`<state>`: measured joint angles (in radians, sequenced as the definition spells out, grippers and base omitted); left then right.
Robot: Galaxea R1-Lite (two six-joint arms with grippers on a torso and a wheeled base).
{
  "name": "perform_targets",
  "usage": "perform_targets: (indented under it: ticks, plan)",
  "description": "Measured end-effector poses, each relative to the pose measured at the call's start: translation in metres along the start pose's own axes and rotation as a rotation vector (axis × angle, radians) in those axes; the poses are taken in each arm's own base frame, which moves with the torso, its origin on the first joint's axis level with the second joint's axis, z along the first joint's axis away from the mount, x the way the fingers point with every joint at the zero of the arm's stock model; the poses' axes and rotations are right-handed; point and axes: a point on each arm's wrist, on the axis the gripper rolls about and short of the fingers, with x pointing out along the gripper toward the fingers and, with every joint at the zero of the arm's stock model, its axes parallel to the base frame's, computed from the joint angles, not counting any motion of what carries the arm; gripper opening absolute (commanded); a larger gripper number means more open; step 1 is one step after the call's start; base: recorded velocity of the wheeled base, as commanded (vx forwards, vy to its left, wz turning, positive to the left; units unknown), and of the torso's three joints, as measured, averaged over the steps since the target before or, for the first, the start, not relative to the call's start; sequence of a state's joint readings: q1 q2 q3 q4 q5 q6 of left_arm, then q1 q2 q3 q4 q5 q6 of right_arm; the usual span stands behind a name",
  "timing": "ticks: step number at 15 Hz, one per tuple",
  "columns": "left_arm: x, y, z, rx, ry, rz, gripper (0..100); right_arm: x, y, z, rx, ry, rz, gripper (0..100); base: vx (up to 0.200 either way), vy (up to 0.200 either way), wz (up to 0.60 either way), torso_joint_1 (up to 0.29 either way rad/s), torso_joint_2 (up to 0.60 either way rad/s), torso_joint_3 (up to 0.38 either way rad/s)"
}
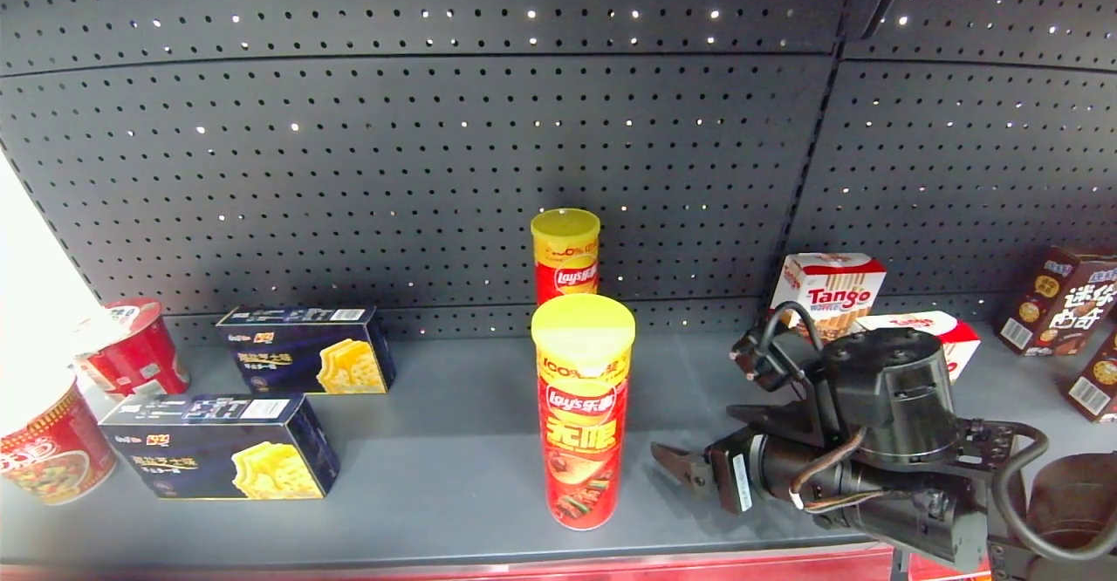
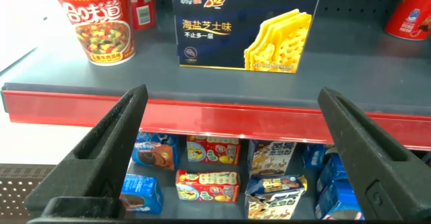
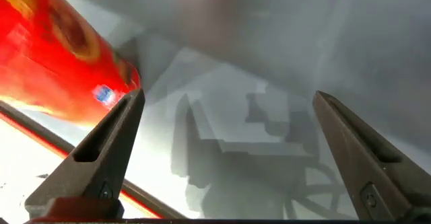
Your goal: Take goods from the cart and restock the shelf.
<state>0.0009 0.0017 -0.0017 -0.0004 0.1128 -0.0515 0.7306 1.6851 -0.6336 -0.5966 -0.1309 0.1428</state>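
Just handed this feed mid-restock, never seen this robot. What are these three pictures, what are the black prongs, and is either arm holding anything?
This is a two-armed robot facing a store shelf. The wide picture is from a camera on its head. The other two are from cameras on its wrists, so the black prongs there are each arm's own fingers. On the shelf stand a front can and a back can of chips, with cracker boxes and noodle cups to the robot's left and wafer boxes to its right. The right gripper is open, close beside the front can but not around it, holding nothing. The left gripper is open and empty too, low before the red shelf edge, looking at a cracker box and a noodle cup.
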Motion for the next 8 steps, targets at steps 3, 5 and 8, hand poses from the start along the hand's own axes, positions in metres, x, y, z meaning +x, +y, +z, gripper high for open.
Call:
perform_targets:
  ticks: [3, 5, 8]
  plan:
    - [0.0000, 0.0000, 0.0000, 0.000, 0.000, 0.001, 100, -0.0016, -0.0002, -0.0003, 0.003, 0.000, 0.024, 100, 0.000, 0.000, 0.00, 0.000, 0.00, 0.000]
    - [0.0000, 0.0000, 0.0000, 0.000, 0.000, 0.001, 100, 0.0006, -0.0018, 0.0002, 0.005, -0.009, 0.018, 100, 0.000, 0.000, 0.00, 0.000, 0.00, 0.000]
    - [0.0000, 0.0000, 0.0000, 0.000, 0.000, 0.001, 100, 0.0038, -0.0042, 0.0014, -0.016, -0.009, 0.009, 100, 0.000, 0.000, 0.00, 0.000, 0.00, 0.000]
